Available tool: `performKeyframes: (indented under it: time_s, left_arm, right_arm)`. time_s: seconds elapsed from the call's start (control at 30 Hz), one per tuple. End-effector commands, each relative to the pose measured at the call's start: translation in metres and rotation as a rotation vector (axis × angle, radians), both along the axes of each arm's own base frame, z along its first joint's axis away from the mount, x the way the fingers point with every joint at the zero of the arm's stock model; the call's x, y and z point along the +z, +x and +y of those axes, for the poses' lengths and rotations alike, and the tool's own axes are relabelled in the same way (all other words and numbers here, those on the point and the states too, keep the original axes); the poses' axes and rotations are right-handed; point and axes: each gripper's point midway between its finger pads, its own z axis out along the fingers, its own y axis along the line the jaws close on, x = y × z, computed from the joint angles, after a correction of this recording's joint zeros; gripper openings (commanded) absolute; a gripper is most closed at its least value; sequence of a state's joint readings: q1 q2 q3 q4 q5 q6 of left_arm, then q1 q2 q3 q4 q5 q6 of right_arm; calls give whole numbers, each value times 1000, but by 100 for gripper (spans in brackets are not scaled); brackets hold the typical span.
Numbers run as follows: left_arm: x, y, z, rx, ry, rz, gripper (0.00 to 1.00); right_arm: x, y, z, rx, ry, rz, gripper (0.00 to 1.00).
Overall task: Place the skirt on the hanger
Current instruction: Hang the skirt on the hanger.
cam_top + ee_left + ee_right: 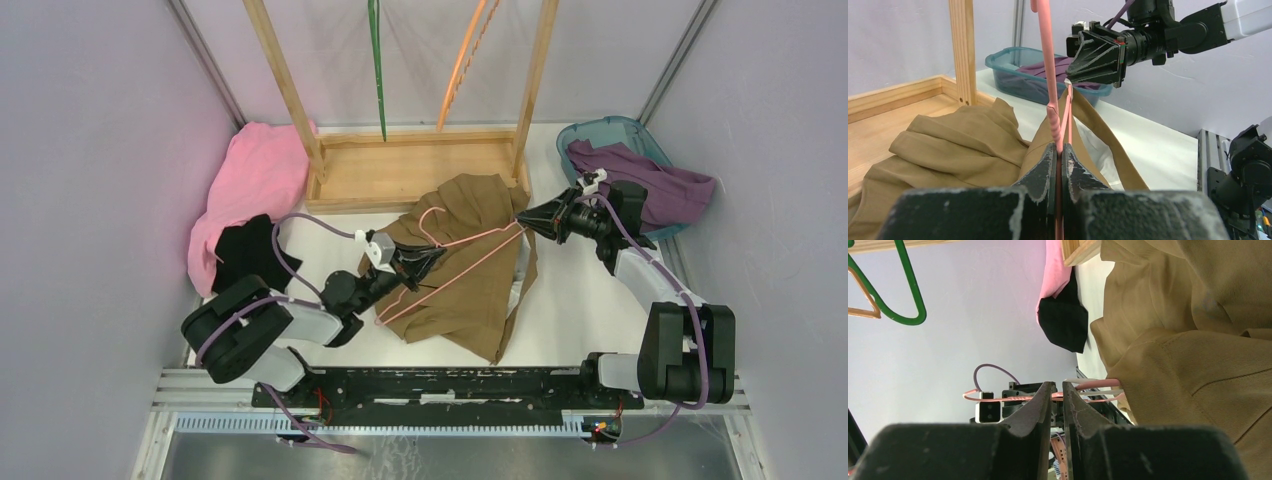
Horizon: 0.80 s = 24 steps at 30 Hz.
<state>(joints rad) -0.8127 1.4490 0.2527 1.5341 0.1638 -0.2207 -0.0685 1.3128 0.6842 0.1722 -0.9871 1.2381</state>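
Hanger (455, 273) held up above skirt (470, 310) on surface, skirt not yet hung. Left gripper (428, 260) jaws clamped on hanger. Right gripper (525, 218) jaws nearly together at far tip, hold unclear.

The top camera is looking steeply down onto the bench (590, 300); the wrist cameras are peering closely along left pincer (1058, 155) and right pincer (1057, 392), facing each other across the skirt (470, 205) and hanger (1048, 65).

left arm (310, 322) and right arm (640, 272) black with white shells, purple cables (300, 216), fingers (1040, 175) scuffed pale
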Motion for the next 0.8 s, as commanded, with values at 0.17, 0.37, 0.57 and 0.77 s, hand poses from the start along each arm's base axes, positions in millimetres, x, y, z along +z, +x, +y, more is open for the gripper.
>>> performKeyframes:
  time_s: [0.17, 0.37, 0.57, 0.77]
  left_arm:
    - [69, 2, -5, -33, -206, -133, 3]
    - [74, 9, -13, -40, -222, -130, 3]
    - [75, 15, -22, -51, -232, -115, 3]
    - [72, 21, -34, -76, -232, -100, 3]
  right_arm:
    - [10, 1, 1, 22, 15, -58, 19]
    - [8, 1, 1, 23, 15, -57, 19]
    - [3, -6, 0, 31, -43, -52, 21]
    - [-1, -25, -16, 57, -304, -68, 37]
